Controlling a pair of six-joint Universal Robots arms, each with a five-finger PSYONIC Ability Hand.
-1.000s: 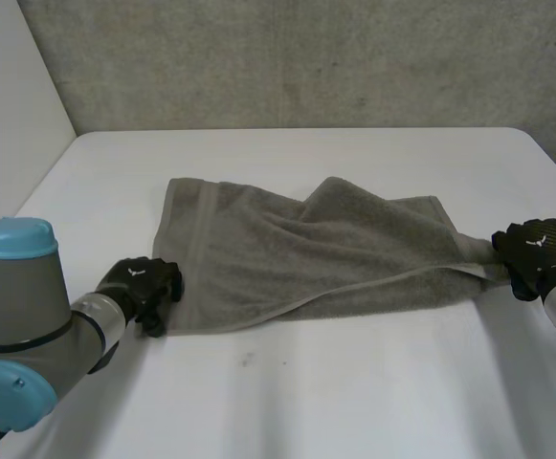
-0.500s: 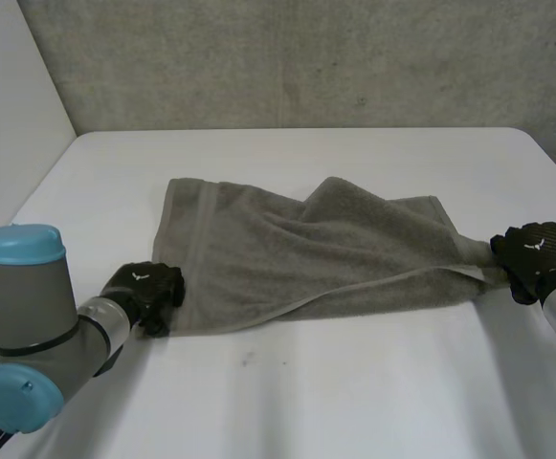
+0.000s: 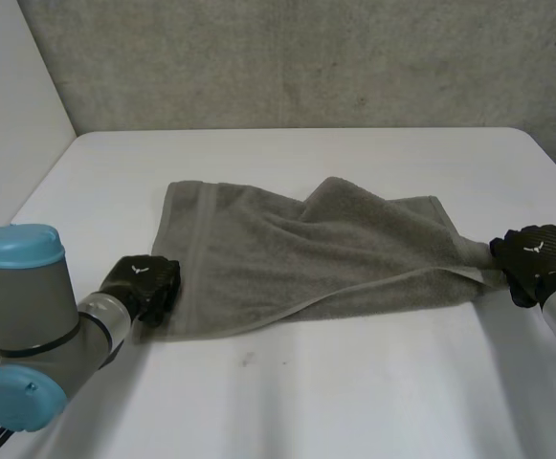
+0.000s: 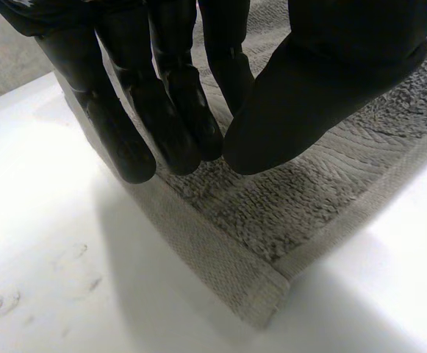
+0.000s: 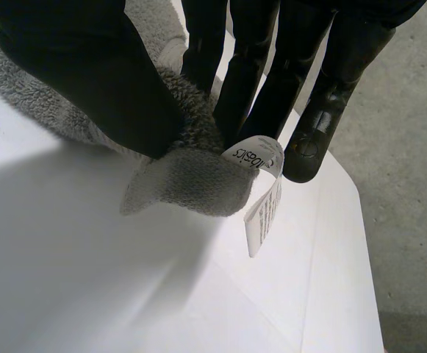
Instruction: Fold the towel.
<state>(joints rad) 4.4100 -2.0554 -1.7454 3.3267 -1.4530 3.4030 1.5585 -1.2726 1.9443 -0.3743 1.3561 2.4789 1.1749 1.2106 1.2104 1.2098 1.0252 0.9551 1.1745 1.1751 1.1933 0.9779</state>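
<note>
- one grey terry towel (image 3: 306,258) lies rumpled across the white table (image 3: 354,382), with part of it folded over.
- left hand (image 4: 162,110) is over its near left corner; i cannot tell whether it grips.
- right hand (image 5: 88,81) pinches the right corner, beside the white label (image 5: 261,198), between thumb and fingers (image 5: 250,73).

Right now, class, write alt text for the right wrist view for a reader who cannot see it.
The right robot hand pinches the corner of a grey towel between thumb and fingers, over a white table. A small white printed label hangs from that corner.
</note>
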